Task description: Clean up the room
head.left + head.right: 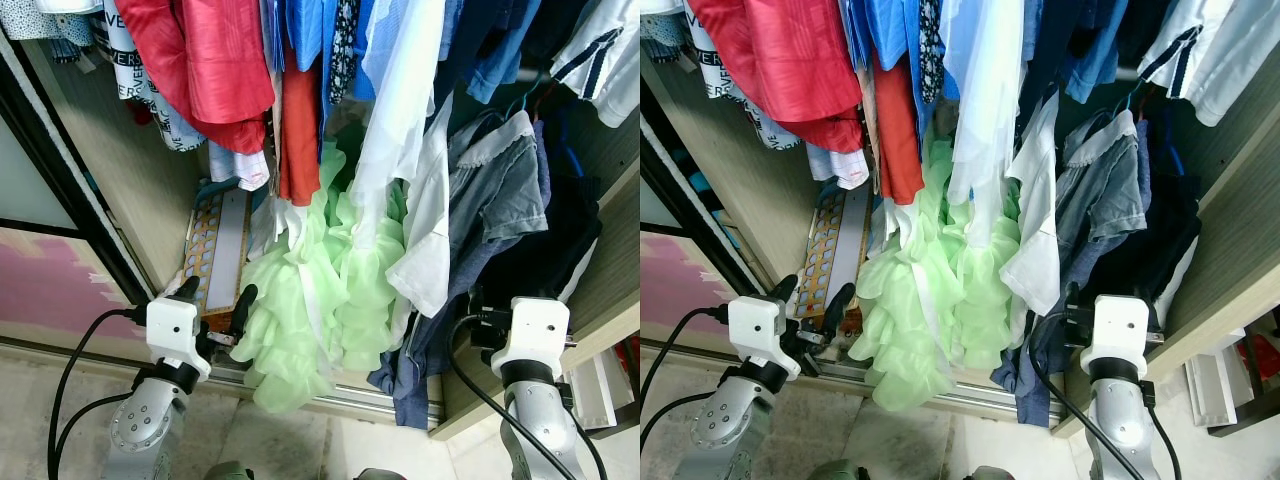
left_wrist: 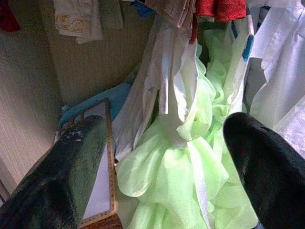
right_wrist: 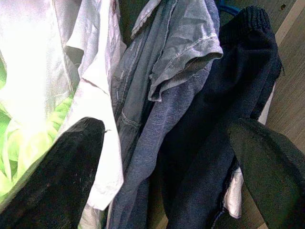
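Here the robot faces an open wardrobe packed with hanging clothes, both arms raised at its sill. At far left, the sliding door frame [image 1: 60,190], then the left gripper [image 1: 215,305], fingers spread and holding nothing, just short of the pale green ruffled dress [image 1: 300,310] whose hem spills over the bottom track [image 1: 350,400]. Behind it a patterned board [image 1: 215,250] leans against the wardrobe wall. Above hang a red garment [image 1: 205,70] and a white shirt [image 1: 400,130]; further right a grey denim shirt [image 1: 500,190] and dark clothes [image 3: 214,119]. The right gripper [image 3: 167,176], also spread and empty, points at these. Judgement: the step concerns clothes overhanging the track, either tucking them in or just released; which cannot be settled. The dress hem would obstruct the door.
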{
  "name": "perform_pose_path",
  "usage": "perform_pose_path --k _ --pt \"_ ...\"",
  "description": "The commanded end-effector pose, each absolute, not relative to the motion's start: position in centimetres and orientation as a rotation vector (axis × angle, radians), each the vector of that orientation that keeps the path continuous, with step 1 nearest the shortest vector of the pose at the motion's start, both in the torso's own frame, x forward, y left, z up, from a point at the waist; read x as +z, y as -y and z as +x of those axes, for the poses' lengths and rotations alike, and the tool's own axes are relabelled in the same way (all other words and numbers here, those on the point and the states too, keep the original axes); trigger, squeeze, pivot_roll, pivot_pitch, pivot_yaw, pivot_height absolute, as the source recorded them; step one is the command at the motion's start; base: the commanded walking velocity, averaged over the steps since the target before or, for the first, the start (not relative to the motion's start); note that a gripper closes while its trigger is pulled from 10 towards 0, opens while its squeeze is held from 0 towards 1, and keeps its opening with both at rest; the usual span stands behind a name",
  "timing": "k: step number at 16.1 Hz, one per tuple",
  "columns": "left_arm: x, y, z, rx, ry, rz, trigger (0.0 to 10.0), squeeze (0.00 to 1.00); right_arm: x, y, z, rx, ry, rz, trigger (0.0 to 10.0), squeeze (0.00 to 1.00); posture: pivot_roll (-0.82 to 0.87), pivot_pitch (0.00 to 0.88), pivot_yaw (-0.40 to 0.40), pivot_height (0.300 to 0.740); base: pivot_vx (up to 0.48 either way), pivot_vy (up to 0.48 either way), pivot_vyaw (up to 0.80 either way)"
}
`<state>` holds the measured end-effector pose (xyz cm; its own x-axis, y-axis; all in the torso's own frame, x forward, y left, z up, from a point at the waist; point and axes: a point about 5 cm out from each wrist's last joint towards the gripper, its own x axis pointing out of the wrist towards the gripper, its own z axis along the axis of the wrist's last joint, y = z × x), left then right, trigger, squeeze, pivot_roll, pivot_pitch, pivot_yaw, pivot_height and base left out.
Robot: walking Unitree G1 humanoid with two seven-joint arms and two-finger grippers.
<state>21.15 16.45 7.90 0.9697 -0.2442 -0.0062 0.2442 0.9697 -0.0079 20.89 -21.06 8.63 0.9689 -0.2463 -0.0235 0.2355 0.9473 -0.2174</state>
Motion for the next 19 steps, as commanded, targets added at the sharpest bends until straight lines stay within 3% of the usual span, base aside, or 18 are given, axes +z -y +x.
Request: perform_pose_path --k 1,19 --pt "7.80 -16.39 21.15 -0.252 -0.008 -0.009 10.0 0.00 9.10 21.17 21.04 -0.259 -0.036 -0.219 10.0 0.00 -0.01 0.000 -0.045 0.740 0.000 0.000 0.00" --pt "7.26 -16.36 21.27 -0.222 -0.037 0.026 10.0 0.00 8.91 20.74 21.62 -0.232 -0.040 -0.235 10.0 0.00 0.00 0.000 -0.051 0.740 0.000 0.000 0.00"
